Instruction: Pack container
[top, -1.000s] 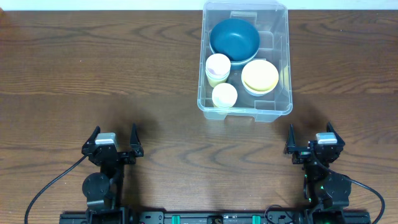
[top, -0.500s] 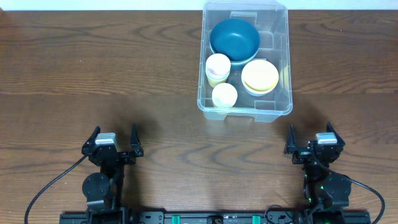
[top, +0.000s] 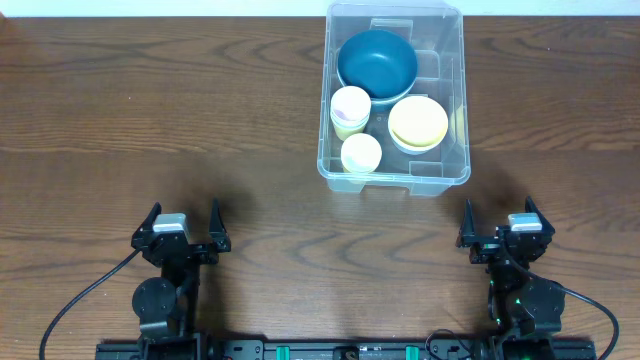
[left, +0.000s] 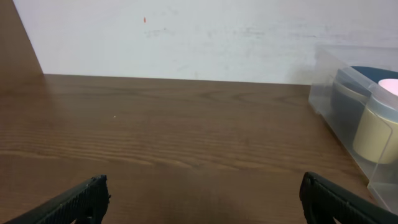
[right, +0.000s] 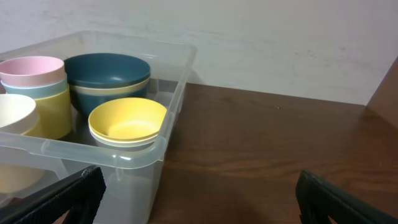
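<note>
The clear plastic container (top: 458, 120) stands at the back of the table, right of centre. It holds a dark blue bowl (top: 377, 62), a yellow bowl (top: 418, 122), a pink cup stack (top: 350, 108) and a cream cup (top: 361, 153). The right wrist view shows the container (right: 177, 102) ahead to its left with the yellow bowl (right: 127, 121) inside. The left wrist view shows the container's side (left: 323, 93) at far right. My left gripper (top: 183, 226) is open and empty near the front left. My right gripper (top: 503, 221) is open and empty near the front right.
The brown wooden table (top: 150, 110) runs to a white wall at the back (left: 186, 37). Black cables (top: 70, 310) trail from the arm bases at the front edge.
</note>
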